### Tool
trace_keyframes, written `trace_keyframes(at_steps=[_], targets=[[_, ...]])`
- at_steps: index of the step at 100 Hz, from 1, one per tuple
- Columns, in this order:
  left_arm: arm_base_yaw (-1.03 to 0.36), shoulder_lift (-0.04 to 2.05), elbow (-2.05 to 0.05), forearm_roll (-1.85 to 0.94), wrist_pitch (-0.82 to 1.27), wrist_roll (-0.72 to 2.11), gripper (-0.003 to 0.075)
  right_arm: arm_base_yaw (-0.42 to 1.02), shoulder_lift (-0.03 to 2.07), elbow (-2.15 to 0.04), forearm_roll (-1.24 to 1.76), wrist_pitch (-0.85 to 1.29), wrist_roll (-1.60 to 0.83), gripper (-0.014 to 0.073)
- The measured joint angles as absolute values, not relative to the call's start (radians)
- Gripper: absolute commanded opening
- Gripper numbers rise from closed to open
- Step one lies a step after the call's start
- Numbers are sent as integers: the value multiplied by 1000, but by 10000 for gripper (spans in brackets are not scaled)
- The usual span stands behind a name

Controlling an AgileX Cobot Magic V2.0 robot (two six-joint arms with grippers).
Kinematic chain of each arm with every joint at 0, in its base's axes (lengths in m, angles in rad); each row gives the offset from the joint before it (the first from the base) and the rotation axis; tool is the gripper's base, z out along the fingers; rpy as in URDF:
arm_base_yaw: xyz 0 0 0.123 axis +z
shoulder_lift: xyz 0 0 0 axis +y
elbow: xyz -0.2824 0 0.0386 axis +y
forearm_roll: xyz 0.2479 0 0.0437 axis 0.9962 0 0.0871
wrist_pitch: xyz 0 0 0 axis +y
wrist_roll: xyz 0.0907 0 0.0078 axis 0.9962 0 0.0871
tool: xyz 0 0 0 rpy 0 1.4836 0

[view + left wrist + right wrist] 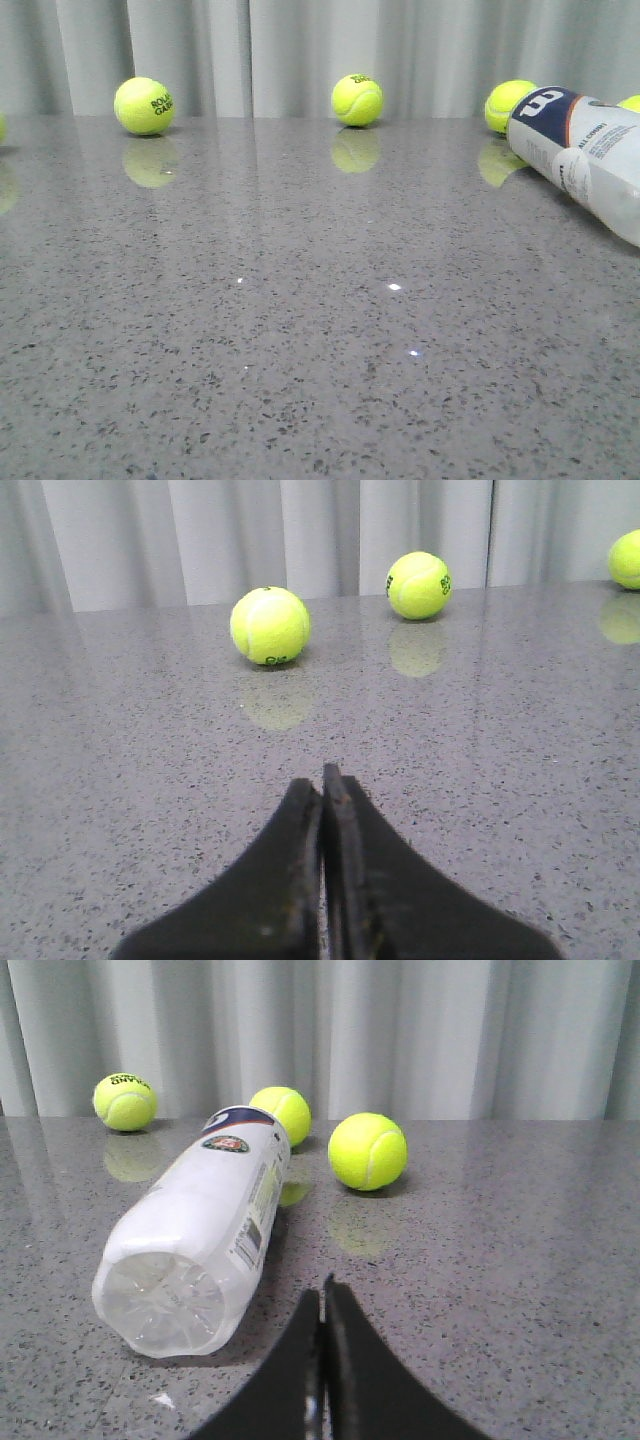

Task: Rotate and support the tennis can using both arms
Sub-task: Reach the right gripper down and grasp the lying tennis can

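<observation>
The tennis can [585, 155] lies on its side at the far right of the grey table, its navy band with the white W pointing back left. In the right wrist view the can [205, 1230] lies lengthwise, its clear bottom end nearest the camera. My right gripper [322, 1295] is shut and empty, low over the table just beside that bottom end, apart from it. My left gripper [322, 780] is shut and empty over bare table; the can is out of its view. Neither gripper shows in the front view.
Yellow-green tennis balls stand along the back by the curtain: one at the left [144, 105], one in the middle [357, 99], one behind the can's top [508, 104]. In the right wrist view a ball [367, 1150] lies beside the can.
</observation>
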State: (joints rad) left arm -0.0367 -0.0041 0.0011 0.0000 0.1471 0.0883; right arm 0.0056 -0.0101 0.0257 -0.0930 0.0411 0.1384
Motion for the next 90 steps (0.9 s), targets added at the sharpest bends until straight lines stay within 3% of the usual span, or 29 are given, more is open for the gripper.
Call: trace_keyframes(at_steps=[72,90], targets=[[-37,-4,1,0,147,88,-19,6,-10,26,-93,45,138,-61],[-37,-4,1,0,147,88,-19,6,-10,-28,-93,196,138,-61]])
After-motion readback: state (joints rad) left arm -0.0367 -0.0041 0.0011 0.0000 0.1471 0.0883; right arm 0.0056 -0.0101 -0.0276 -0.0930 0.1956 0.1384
